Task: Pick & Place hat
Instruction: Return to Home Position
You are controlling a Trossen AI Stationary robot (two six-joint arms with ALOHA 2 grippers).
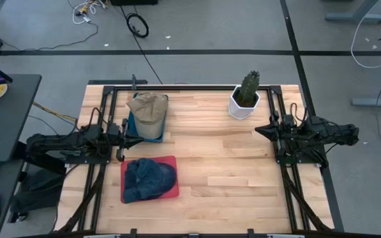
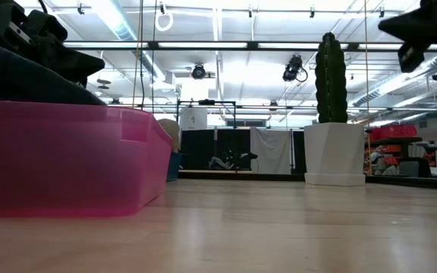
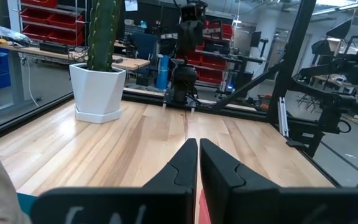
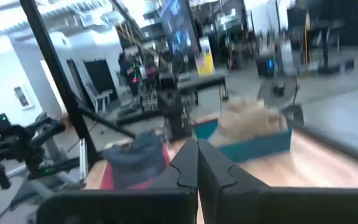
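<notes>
Brown cap (image 1: 147, 109): in blue bin (image 1: 131, 124).
Left gripper (image 3: 197, 144): fingers together, just beside bin; may nudge it.
Right gripper (image 4: 197, 146): fingers together, table (image 1: 230, 165) right edge.

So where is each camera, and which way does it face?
High view: overhead, looking straight down at the table; left arm, right arm at its sides.
Low view: table-top height, level past the pink bin to the cactus; arm parts up top.
Left wrist view: on the left arm, facing the cactus over the shut left gripper.
Right wrist view: on the right arm, facing the blue bin over the shut right gripper.
Shared: cactus in high, low, left wrist views.
</notes>
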